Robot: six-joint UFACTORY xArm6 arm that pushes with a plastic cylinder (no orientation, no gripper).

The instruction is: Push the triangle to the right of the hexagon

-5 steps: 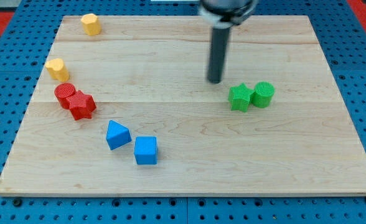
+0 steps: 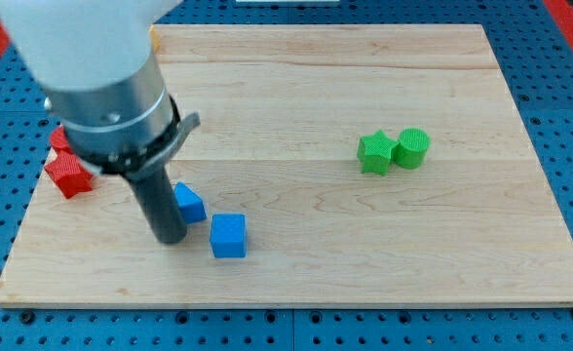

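Near the surface's bottom-left corner my tip, a plain rod tool holding nothing, touched the blue triangle's left side. It looked light, rigid, slippery, likely to spin; pushing mid-face seemed best. The hexagon was hidden.

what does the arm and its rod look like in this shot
The arm is a wide white cylinder at the view's top left, ending in a grey metallic collar with a black clamp ring below it. From that hangs a straight dark rod; my tip is its plain blunt end. No cables or markings show.
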